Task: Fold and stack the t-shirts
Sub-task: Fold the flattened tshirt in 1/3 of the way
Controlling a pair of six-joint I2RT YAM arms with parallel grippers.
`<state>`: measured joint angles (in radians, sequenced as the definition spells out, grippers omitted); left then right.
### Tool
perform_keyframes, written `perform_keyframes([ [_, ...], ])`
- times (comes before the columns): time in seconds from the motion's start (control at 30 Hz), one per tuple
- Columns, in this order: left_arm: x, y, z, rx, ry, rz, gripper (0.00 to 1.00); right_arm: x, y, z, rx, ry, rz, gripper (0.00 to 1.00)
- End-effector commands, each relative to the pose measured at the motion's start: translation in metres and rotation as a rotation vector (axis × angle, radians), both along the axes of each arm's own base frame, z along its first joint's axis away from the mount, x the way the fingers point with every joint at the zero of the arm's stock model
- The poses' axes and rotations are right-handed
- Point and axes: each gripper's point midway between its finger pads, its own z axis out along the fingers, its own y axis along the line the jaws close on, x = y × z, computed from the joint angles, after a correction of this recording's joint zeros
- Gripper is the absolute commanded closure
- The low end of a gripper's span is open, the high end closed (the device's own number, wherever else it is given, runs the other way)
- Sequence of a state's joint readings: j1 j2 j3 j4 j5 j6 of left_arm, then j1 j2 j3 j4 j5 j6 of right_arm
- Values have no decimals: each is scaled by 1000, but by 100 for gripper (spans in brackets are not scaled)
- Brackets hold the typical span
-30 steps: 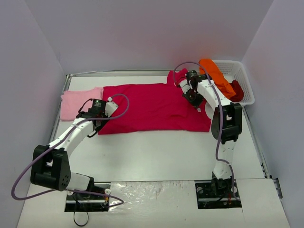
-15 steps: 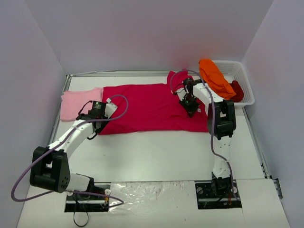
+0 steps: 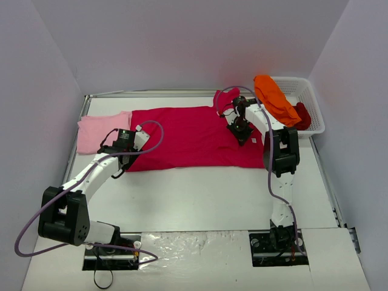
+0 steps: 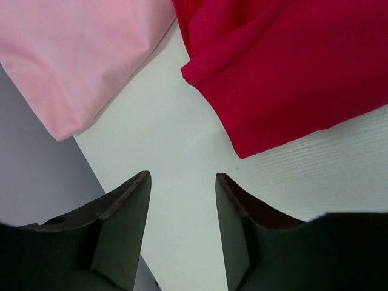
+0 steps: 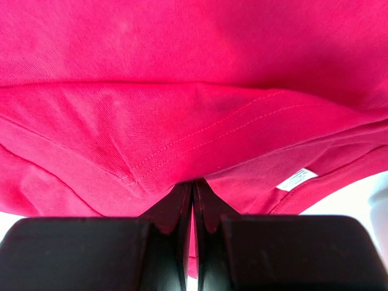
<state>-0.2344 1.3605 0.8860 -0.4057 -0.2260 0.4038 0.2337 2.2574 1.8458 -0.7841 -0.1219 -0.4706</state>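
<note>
The large crimson t-shirt (image 3: 188,136) lies spread across the middle of the table. My right gripper (image 3: 242,131) is over its right part, shut on a fold of the crimson t-shirt's cloth (image 5: 182,139), which bunches at the fingertips of the gripper (image 5: 193,183). A white label (image 5: 297,179) shows beside the fold. The pale pink t-shirt (image 3: 100,131) lies flat at the left. My left gripper (image 4: 180,177) stands open and empty over bare table, just short of the crimson t-shirt's near left corner (image 4: 242,145), with the pale pink t-shirt (image 4: 79,54) to its left. The orange t-shirt (image 3: 274,98) drapes over the basket's rim.
A white mesh basket (image 3: 310,97) stands at the back right with the dark red t-shirt (image 3: 302,115) in it. Grey walls close the left, back and right. Bare white table (image 3: 200,194) lies in front of the crimson t-shirt.
My right gripper has moved left and toward the near side over the crimson t-shirt, still shut, its forearm swinging in. The left arm has hardly moved.
</note>
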Motion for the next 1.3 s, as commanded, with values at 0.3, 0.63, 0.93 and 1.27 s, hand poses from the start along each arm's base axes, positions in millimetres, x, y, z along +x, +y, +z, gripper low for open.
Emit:
perform_keyframes([
  [0.3, -1, 3, 3, -6, -24, 33, 54, 35, 30, 16, 24, -67, 30, 100],
  [0.63, -4, 6, 1, 0, -18, 45, 54, 64, 64, 29, 110, -144, 86, 100],
  [0.93, -3, 2, 1, -16, -2, 39, 54, 82, 67, 68, 161, -283, 65, 100],
  [1.27, -15, -11, 8, -54, 20, -54, 54, 28, 12, 131, 36, -386, -16, 85],
])
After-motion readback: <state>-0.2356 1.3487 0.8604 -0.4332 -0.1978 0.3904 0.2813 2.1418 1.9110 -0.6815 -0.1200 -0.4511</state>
